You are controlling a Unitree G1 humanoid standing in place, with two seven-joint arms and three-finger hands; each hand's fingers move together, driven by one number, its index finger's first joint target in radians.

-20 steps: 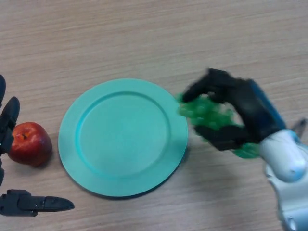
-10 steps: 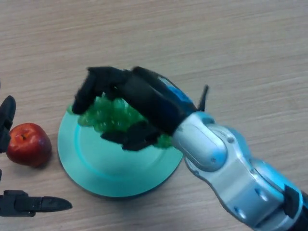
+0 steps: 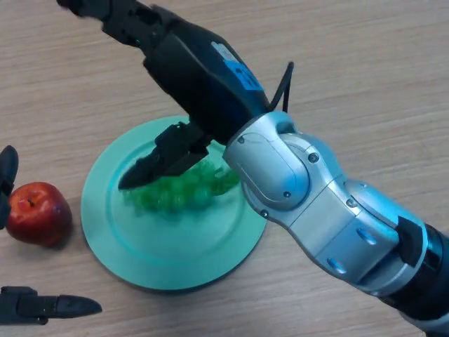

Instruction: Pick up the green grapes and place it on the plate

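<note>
We see the grapes [image 3: 184, 191] lying on the plate [image 3: 119, 242] — the right hand [image 3: 168, 53] spread open above them. Placement looks done; next, we judge, the arm lifts clear.

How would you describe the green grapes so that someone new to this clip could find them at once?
Start at the round teal plate on the wooden table. The green grapes lie on it, near its middle, partly under the right hand. They are the only green, lumpy cluster; the red apple left of the plate is smooth and single.
</note>
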